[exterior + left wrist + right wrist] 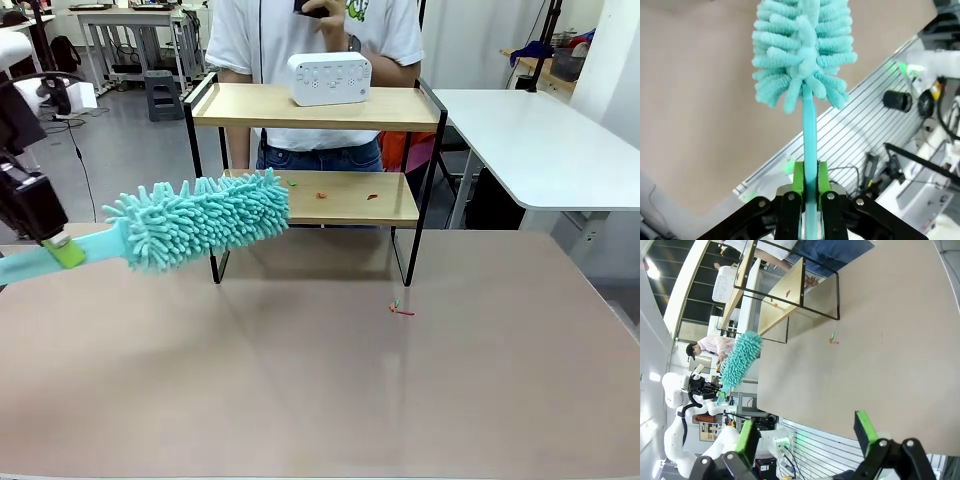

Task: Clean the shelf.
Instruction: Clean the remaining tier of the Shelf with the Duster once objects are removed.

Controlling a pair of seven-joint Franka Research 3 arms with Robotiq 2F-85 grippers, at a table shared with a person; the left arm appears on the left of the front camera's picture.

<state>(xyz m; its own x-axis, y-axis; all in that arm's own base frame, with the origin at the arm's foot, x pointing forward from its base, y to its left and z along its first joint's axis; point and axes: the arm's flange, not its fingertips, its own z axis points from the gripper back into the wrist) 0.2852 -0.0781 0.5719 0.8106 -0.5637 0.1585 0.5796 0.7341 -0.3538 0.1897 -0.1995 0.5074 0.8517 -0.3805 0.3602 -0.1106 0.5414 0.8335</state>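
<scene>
The shelf [318, 107] stands at the far middle of the table, with orange and green scraps [322, 195] on its lower board. My left gripper [60, 247] is shut on the flat handle of a teal fluffy duster [200, 217]. The duster's head reaches right and its tip is at the left end of the lower board. In the left wrist view the gripper [810, 185] clamps the handle, and the duster head [802, 50] hangs over the table. My right gripper [807, 437] is open and holds nothing, far from the shelf [790, 290] and the duster [740, 357].
A white box-shaped device [330, 78] sits on the top board. A person [320, 30] stands right behind the shelf. A small red and green scrap [400, 311] lies on the table [300, 400] in front of the shelf's right leg. A white table [540, 140] adjoins at the right.
</scene>
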